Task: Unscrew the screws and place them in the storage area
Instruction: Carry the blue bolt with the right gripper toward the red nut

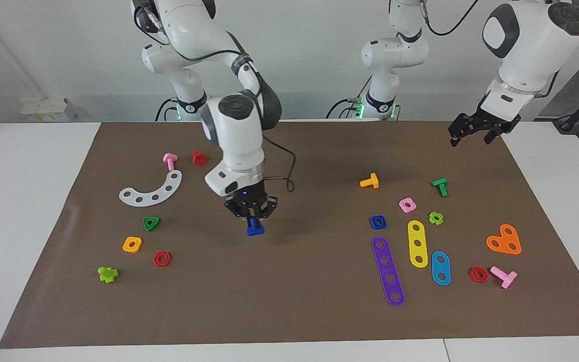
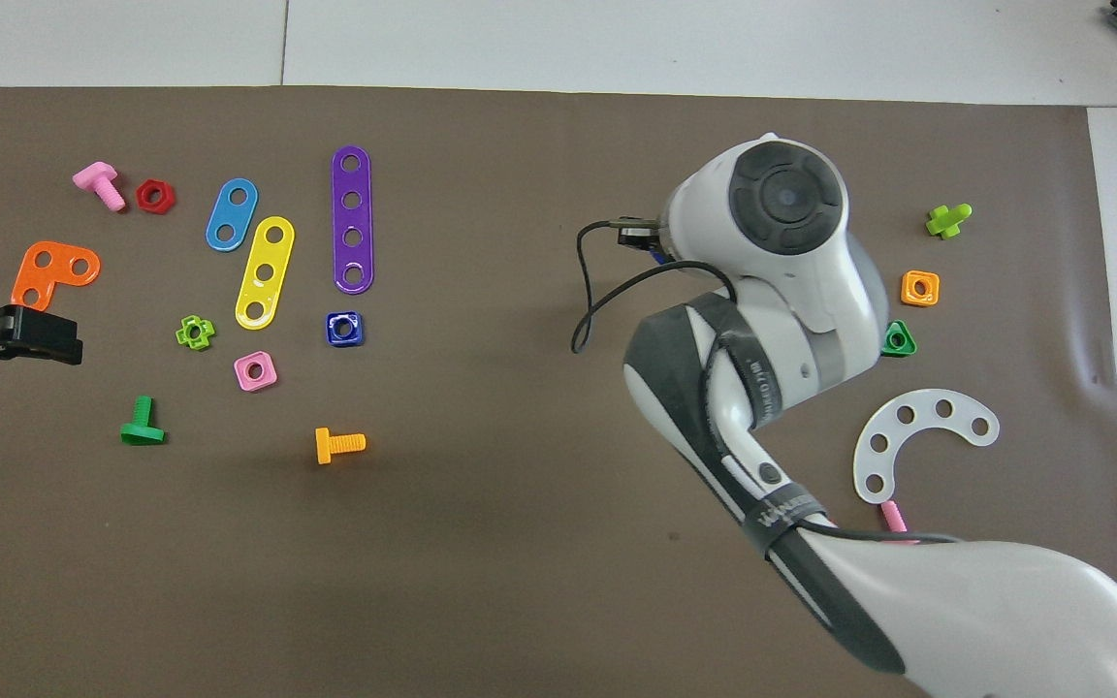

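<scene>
My right gripper (image 1: 253, 217) points straight down over the middle of the brown paper mat (image 1: 309, 281) and is shut on a dark-blue screw (image 1: 255, 229). The screw hangs head down, well clear of the mat. In the overhead view the right arm's wrist (image 2: 786, 218) hides the gripper and the screw. The mat has no marked storage area; loose coloured nuts and bolts lie strewn toward both ends. My left gripper (image 1: 473, 134) is open and empty, up in the air over the mat's edge at the left arm's end; it also shows in the overhead view (image 2: 20, 334).
Toward the right arm's end lie a white curved plate (image 1: 151, 191), a green triangular nut (image 1: 151, 223), an orange nut (image 1: 132, 244) and a red nut (image 1: 162, 258). Toward the left arm's end lie a blue square nut (image 1: 378, 221), a purple strip (image 1: 388, 271) and an orange bolt (image 1: 370, 181).
</scene>
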Action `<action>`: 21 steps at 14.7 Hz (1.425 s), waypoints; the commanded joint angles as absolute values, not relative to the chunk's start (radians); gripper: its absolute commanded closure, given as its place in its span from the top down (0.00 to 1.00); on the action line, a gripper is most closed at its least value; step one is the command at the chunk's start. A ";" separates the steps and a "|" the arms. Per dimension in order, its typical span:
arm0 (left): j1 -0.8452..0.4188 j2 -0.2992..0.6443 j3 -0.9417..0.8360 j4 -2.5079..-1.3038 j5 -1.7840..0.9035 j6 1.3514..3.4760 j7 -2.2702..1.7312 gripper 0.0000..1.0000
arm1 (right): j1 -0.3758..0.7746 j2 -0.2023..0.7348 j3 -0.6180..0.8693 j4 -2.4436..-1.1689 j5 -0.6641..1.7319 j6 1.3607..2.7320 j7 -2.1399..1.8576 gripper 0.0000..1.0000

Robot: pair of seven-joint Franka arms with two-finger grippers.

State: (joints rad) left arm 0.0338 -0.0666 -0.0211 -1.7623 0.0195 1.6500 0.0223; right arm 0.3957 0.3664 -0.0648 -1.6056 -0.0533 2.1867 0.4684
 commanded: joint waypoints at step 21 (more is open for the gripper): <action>0.038 -0.098 -0.021 -1.798 0.021 1.661 0.028 1.00 | 0.112 0.196 -0.044 -2.087 -0.043 2.453 0.144 1.00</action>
